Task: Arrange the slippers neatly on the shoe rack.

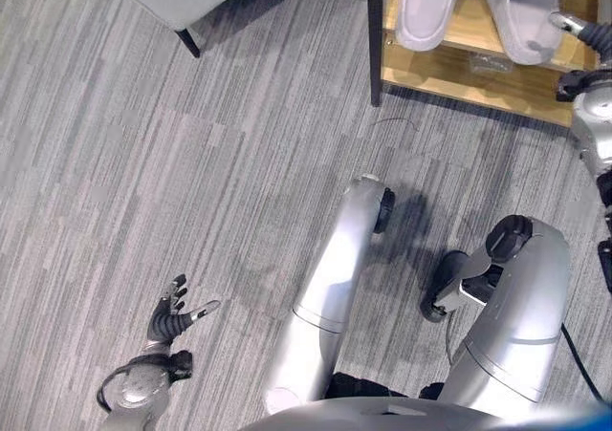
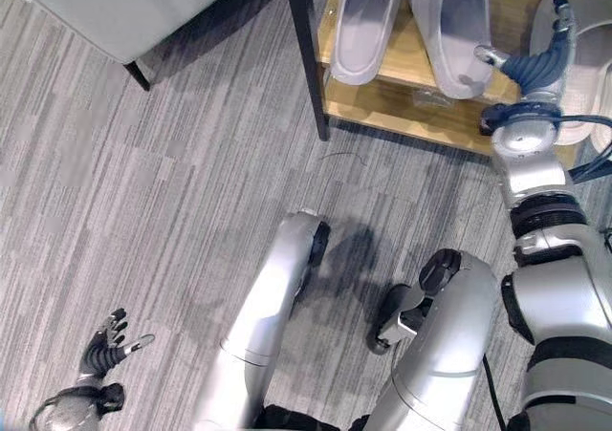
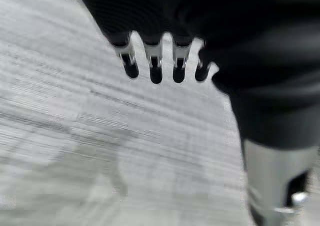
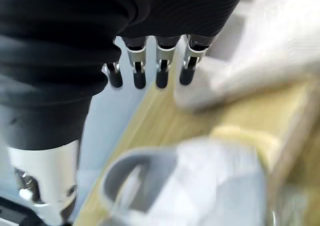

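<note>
Shoe rack [image 2: 402, 106], wooden shelf: grey slippers [image 2: 459, 30] side by side, white slipper [image 2: 593, 10] at right edge. Right hand [image 2: 540, 58] above shelf, fingers straight, empty. Left hand [image 2: 105, 345] over carpet [image 2: 143, 211], released.

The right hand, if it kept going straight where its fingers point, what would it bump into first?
Probably the pale slipper lying on the wooden rack shelf just beyond the right hand, though depth is hard to judge.

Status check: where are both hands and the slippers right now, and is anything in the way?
Left hand open, low over the floor. Right hand open above the shoe rack, holding nothing. Slippers lie side by side on the rack. Nothing in the way.
</note>
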You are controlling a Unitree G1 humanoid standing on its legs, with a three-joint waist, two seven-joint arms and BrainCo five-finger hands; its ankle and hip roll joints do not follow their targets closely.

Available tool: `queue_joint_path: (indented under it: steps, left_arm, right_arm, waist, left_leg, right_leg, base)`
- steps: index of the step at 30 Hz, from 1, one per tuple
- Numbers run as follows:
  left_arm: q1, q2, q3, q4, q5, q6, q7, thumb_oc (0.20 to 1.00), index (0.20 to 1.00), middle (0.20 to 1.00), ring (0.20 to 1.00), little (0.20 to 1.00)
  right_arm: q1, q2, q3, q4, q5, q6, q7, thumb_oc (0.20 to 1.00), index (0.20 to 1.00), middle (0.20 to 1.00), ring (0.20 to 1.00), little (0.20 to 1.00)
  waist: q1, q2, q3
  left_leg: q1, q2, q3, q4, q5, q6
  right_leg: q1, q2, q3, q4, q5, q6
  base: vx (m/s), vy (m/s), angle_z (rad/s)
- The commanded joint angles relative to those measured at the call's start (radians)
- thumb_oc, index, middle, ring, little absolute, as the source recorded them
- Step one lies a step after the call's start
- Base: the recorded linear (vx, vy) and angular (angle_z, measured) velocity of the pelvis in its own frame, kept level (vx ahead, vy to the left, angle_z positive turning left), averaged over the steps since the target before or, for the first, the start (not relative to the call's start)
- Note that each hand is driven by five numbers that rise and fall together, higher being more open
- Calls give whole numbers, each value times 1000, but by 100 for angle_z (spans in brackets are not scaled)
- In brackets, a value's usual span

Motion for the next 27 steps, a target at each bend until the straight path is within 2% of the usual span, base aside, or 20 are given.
queue_joint_path:
  steps: [1,11,27]
  left_arm:
    - [157,62,20,-33,-41,-18,26,1000,1000,1000,1000,1000]
    - [142,61,36,16,-68,-16,30,1000,1000,1000,1000,1000]
    - [92,38,47,67,-78,-19,33,1000,1000,1000,1000,1000]
  right_arm:
    - [-54,-41,9,49,59,-35,15,1000,1000,1000,1000,1000]
    - [-54,25,29,120,92,-32,45,1000,1000,1000,1000,1000]
    - [-29,77,79,35,80,-36,101,1000,1000,1000,1000,1000]
  waist:
    - [47,-31,-16]
    - [44,-36,-16]
    - [42,-53,-16]
  left_leg:
    - [-41,-41,-97,-64,-21,-27]
    - [-41,-37,-99,-58,-33,-30]
    - [-41,-36,-113,-50,-42,-33]
  right_leg:
    - [9,-29,160,40,45,-69]
    - [9,-21,162,51,46,-68]
    - [17,-17,158,48,47,-64]
  base:
    - [-34,25,-9]
    - [-5,5,-3]
    - [1,2,-1]
